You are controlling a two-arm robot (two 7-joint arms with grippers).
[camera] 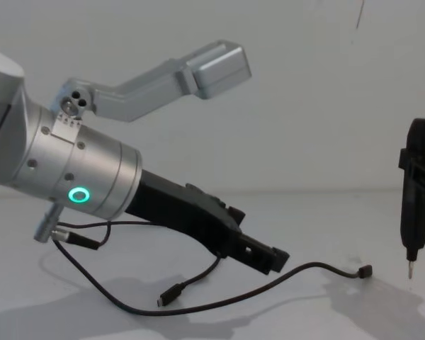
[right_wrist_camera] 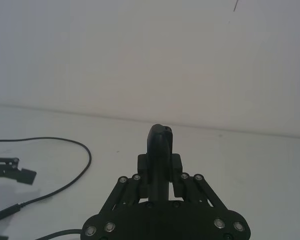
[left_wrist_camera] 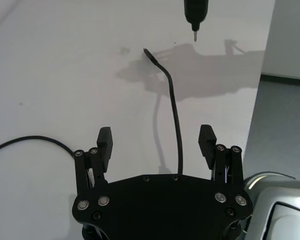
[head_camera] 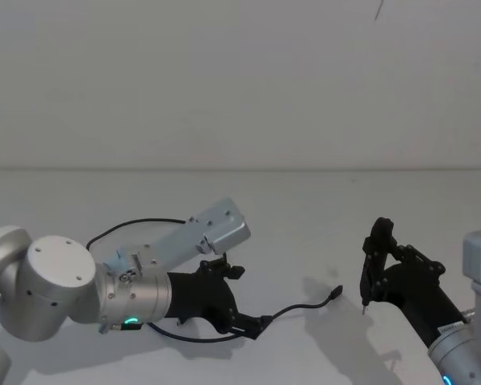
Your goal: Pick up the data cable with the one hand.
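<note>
- The left gripper (head_camera: pixel 252 325) hung low over the table (head_camera: pixel 321 208), at about 6 o'clock in the head view. Its fingers (left_wrist_camera: pixel 104 142) were spread wide and held nothing.
- The data cable (head_camera: pixel 305 305) ran out from under that gripper toward 3 o'clock and ended in a small plug (head_camera: pixel 337 293). In the left wrist view it passed between the parted fingers, nearer one than the other.
- Whether the cable touched the palm could not be told, as the gripper body hid that stretch.
- Because the cable sat off-centre, a closing finger could have nudged the thin, limp line aside instead of pinching it.
- The right gripper (head_camera: pixel 378 261) stood at 4 o'clock, clamped on a pen-shaped tool (camera: pixel 414 205) whose tip hung just beyond the plug. A lift swinging toward 3 o'clock risked dragging the cable's end against it.
- Bare table lay open toward 12 o'clock as far as the wall. The table's edge showed near the gripper in the left wrist view, so straight up looked the safest way out.
</note>
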